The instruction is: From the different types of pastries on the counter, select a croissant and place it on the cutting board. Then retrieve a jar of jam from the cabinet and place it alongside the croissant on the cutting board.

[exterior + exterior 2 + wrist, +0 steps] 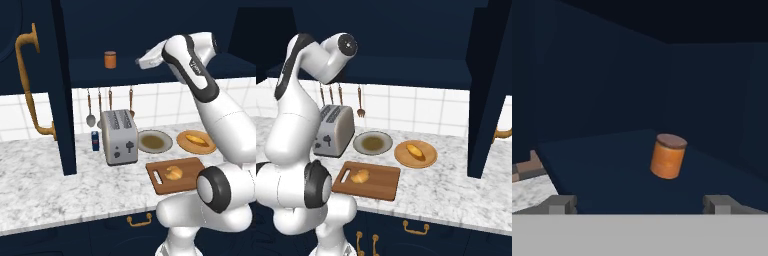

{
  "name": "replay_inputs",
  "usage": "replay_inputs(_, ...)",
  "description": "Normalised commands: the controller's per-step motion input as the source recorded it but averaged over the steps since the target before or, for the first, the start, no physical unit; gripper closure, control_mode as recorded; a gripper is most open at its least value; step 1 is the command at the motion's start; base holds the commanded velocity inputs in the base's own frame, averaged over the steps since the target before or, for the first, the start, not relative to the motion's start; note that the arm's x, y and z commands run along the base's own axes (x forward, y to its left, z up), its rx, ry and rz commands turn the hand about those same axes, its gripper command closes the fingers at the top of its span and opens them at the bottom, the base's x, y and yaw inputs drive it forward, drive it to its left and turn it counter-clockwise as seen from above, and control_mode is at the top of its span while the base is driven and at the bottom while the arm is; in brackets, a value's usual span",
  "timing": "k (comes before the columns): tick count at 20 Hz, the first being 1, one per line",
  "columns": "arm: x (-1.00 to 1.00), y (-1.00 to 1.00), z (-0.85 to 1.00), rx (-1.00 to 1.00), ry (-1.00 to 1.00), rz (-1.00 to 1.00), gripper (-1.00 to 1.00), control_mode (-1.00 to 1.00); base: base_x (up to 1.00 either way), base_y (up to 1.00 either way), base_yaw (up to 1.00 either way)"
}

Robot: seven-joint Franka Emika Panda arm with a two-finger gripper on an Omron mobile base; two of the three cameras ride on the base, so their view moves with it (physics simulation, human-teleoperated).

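Observation:
The jar of jam [668, 156] stands upright on the dark shelf of the open navy cabinet [150, 30]; the left base view shows the jar of jam [110, 59] to the left of my raised hand. My gripper [642, 205] is open, level with the shelf and a short way off the jar, with nothing between its fingertips [562, 204]. Down on the counter [40, 175], the croissant [174, 173] lies on the cutting board [190, 184]. From the right base view, the croissant [360, 176] sits near the handle end of the cutting board [381, 184].
The open cabinet door [64, 100] with its brass handle [27, 85] hangs left of the shelf. A toaster [119, 136], a blue can [95, 141], a grey dish [155, 141] and an orange plate [207, 147] with a bread roll [196, 140] stand behind the board.

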Motion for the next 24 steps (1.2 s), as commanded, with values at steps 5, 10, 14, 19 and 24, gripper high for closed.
replay_inputs(5,0.31,0.08,-0.18,0.00,0.01,0.00,-1.00,-1.00,0.00,0.00,0.00)
replay_inputs(10,0.31,0.10,-0.05,0.00,0.01,0.00,-1.00,-1.00,0.00,0.00,0.00)
replay_inputs(14,0.33,0.08,-0.01,0.00,0.00,0.00,-1.00,-1.00,0.00,0.00,0.00)
replay_inputs(19,0.32,0.06,-0.02,0.00,0.01,0.00,-1.00,-1.00,0.00,0.00,0.00)
replay_inputs(24,0.22,0.09,0.00,0.01,0.02,0.00,-1.00,-1.00,0.00,0.00,0.00)
